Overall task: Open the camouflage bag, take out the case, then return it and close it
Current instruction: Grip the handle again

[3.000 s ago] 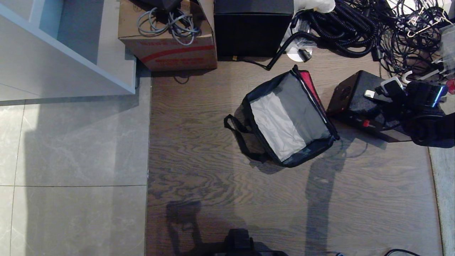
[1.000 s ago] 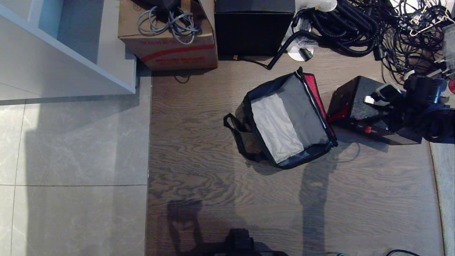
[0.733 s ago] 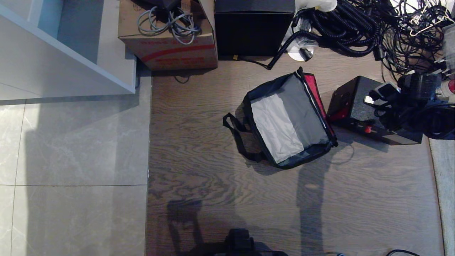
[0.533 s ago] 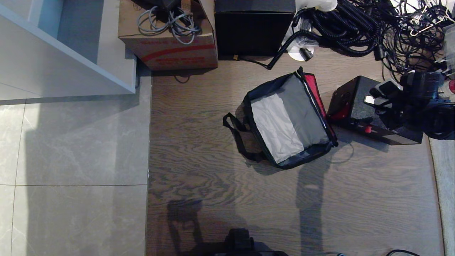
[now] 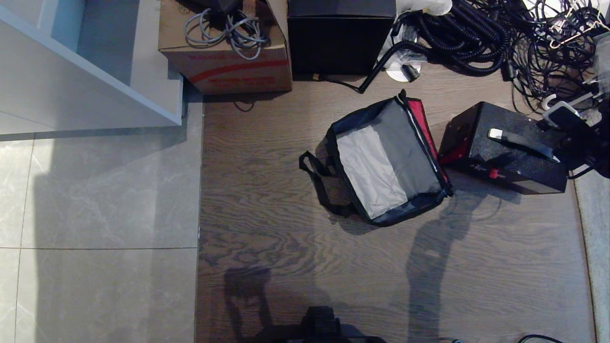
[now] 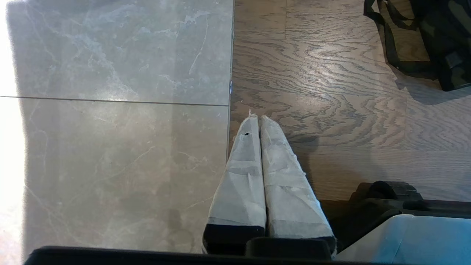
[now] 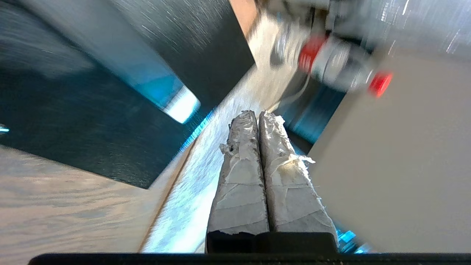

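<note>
The camouflage bag (image 5: 405, 209) stands open on the wood floor, showing grey lining and a red inner rim (image 5: 421, 119), with nothing inside. Its black strap and side show in the left wrist view (image 6: 441, 44). The case (image 5: 500, 152), black and speckled, lies on the floor just right of the bag with its handle (image 5: 522, 140) free. My right gripper (image 5: 555, 113) is off the case's far right end, shut and empty (image 7: 257, 114); the case (image 7: 73, 110) lies beside it. My left gripper (image 6: 259, 117) is parked, shut over the floor seam.
A brown cardboard box (image 5: 228, 52) with grey cables and a plain black cube box (image 5: 340, 38) stand at the back. Tangled black cables (image 5: 500, 38) crowd the back right. A white shelf unit (image 5: 90, 71) stands back left. Grey tiles (image 5: 95, 214) lie left of the wood.
My right gripper has drawn away from the case's handle towards the right edge of the head view. The case's handle now shows uncovered. The bag and case have stayed put.
</note>
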Motion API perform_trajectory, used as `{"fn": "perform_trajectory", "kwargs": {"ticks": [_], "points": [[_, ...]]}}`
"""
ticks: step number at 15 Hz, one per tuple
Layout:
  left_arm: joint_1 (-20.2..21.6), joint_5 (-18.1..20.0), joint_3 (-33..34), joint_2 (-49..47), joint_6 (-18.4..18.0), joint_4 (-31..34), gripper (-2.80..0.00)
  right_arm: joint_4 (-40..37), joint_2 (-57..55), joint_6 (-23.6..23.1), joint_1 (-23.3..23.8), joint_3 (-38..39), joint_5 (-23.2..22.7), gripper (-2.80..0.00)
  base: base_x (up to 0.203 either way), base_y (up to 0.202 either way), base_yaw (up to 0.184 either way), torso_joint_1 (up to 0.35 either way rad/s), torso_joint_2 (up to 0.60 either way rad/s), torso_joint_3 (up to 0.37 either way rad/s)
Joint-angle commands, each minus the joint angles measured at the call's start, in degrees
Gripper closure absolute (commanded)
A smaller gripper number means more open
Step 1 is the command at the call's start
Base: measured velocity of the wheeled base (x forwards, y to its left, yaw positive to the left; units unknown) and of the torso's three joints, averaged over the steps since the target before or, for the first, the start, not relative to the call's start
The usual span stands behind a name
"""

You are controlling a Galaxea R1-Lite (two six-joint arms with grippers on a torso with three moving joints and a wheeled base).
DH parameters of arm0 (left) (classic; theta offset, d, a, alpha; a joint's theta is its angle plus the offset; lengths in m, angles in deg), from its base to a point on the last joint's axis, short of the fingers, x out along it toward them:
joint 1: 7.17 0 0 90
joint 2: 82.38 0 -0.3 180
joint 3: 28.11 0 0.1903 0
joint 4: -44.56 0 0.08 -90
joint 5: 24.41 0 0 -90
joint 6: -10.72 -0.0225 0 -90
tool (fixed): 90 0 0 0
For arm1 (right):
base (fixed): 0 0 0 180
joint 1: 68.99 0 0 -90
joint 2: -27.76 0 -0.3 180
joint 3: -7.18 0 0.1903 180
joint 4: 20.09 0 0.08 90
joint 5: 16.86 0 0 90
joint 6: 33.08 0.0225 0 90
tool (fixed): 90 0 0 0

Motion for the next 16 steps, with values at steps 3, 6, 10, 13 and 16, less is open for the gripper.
{"fn": "perform_trajectory", "kwargs": {"ticks": [3, 6, 10, 13, 16], "points": [[0.0, 0.0, 0.0, 0.0, 0.0, 0.0, 0.0, -6.7, -6.6, 15.6, 3.0, -8.2, -0.7, 0.0, 0.0, 0.0, 0.0, 0.0, 0.0, 0.0], [0.0, 0.0, 0.0, 0.0, 0.0, 0.0, 0.0, -10.9, -11.7, 31.8, 6.1, -15.6, -3.2, 0.0, 0.0, 0.0, 0.0, 0.0, 0.0, 0.0], [0.0, 0.0, 0.0, 0.0, 0.0, 0.0, 0.0, -13.5, -14.0, 31.6, 12.3, -14.7, -11.0, 0.0, 0.0, 0.0, 0.0, 0.0, 0.0, 0.0], [0.0, 0.0, 0.0, 0.0, 0.0, 0.0, 0.0, -13.9, -15.4, 36.4, 12.4, -12.5, -12.1, 0.0, 0.0, 0.0, 0.0, 0.0, 0.0, 0.0], [0.0, 0.0, 0.0, 0.0, 0.0, 0.0, 0.0, -13.7, -17.4, 46.8, 12.0, -12.5, -19.1, 0.0, 0.0, 0.0, 0.0, 0.0, 0.0, 0.0]]}}
